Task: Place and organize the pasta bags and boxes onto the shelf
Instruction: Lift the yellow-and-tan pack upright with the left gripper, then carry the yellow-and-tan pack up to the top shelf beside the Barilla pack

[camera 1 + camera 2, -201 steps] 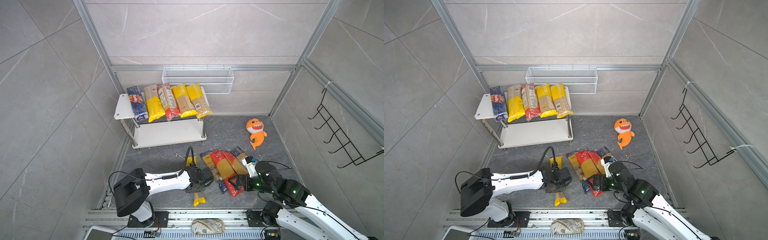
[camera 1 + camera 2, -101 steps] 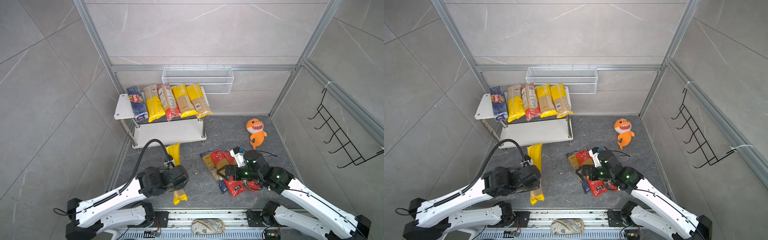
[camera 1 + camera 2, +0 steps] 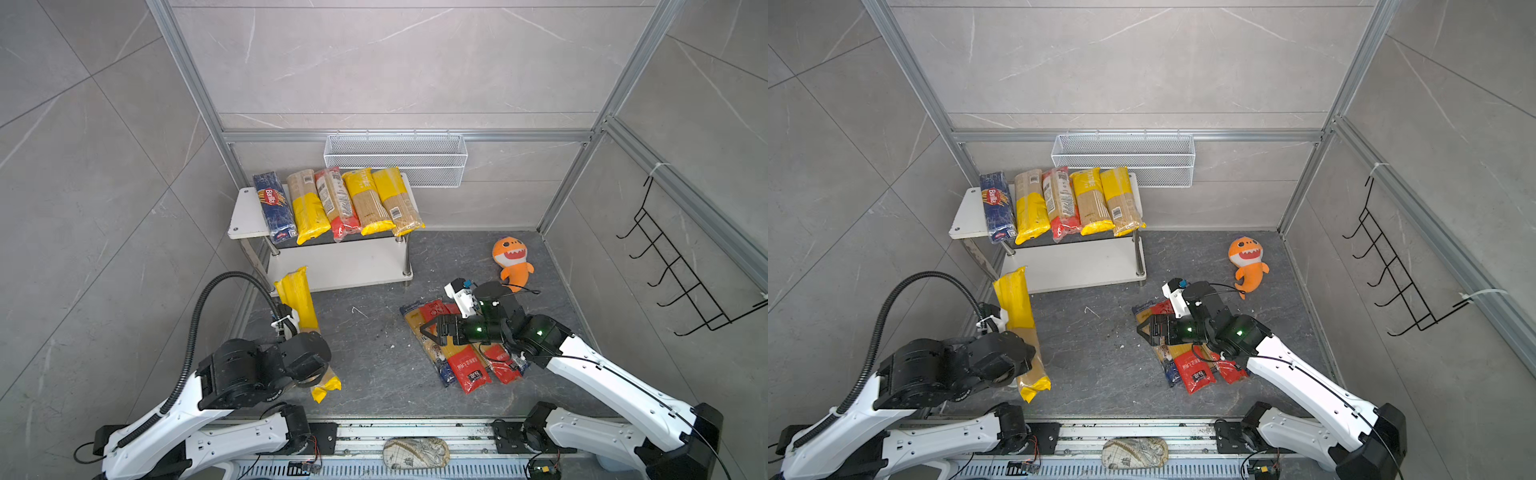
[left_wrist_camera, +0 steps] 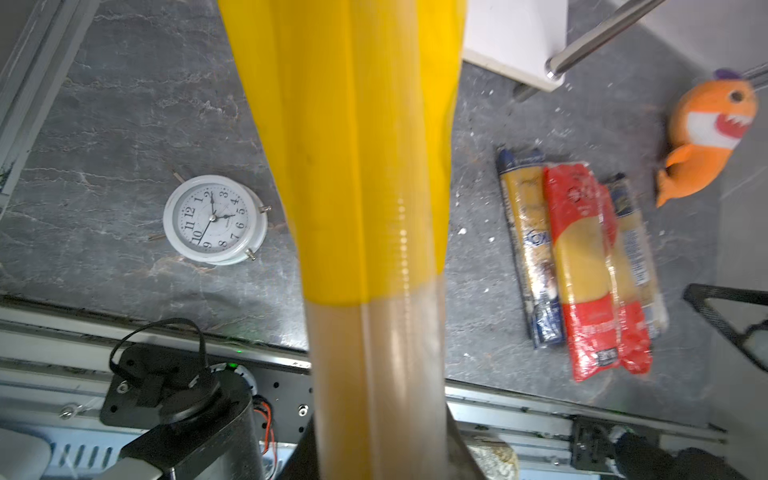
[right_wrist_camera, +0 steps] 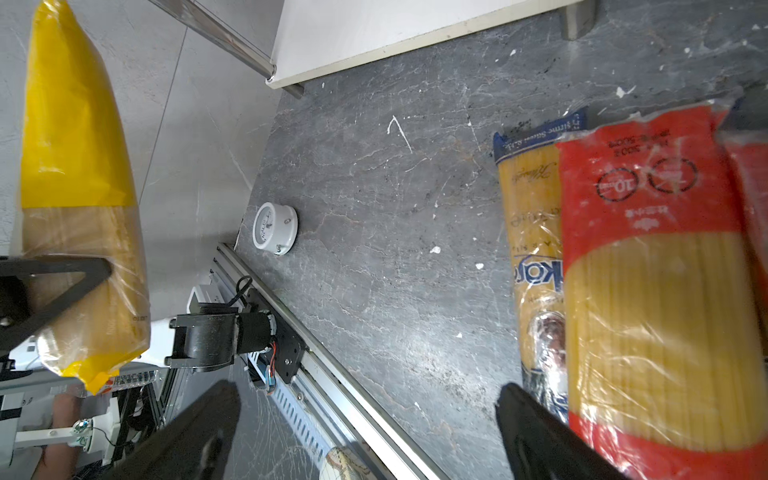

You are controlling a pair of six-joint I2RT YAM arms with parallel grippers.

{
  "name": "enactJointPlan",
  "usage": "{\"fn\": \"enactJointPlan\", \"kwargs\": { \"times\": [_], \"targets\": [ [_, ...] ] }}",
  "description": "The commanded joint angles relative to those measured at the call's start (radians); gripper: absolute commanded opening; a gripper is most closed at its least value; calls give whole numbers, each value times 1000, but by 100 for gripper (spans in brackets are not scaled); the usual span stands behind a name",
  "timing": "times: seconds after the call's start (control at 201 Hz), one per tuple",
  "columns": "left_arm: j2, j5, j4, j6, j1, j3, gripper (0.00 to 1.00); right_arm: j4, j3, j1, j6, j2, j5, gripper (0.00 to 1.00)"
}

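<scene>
A: What is the left gripper (image 4: 378, 446) doing?

B: It is clamped tight on a yellow-ended pack (image 3: 302, 299), gripping the clear middle where tan spaghetti shows. The pack hangs tilted above the floor (image 3: 374, 353). Its upper end is near the front left corner of the lower board of the shelf (image 3: 245, 212).

A: And the right gripper (image 5: 365, 390)?

B: Its jaws are spread wide and hold nothing. It hovers well above the edge of the floor pile (image 3: 467, 368), with one finger above a blue-ended pack (image 5: 528, 232). It doesn't touch the pack.

A: How does the pile look?

B: Several packs lie flat side by side, with red or dark-blue ends and yellow spaghetti inside.

A: What is on the shelf?

B: Five packs lie in a row across the top board. A dark-blue Barilla pack (image 3: 272, 208) is at the left, then yellow- and red-ended ones.
</scene>
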Motion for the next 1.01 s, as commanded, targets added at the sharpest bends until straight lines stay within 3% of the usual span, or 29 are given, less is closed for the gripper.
{"fn": "enactJointPlan", "kwargs": {
  "times": [0.0,0.314,0.572,0.821,1.005],
  "targets": [
    [9,-178,-257,14,-3,113,0,12,60,5,-38,23,-18,100],
    [111,-240,-256,126,0,313,0,-13,145,6,-74,67,-26,100],
    [242,-349,-256,287,11,578,0,-23,194,6,-88,99,-34,100],
    [415,-405,-248,568,135,953,0,-26,227,6,-93,116,-34,100],
    [535,-312,-165,803,275,1164,0,-22,241,5,-90,126,-32,100]
  ]
}}
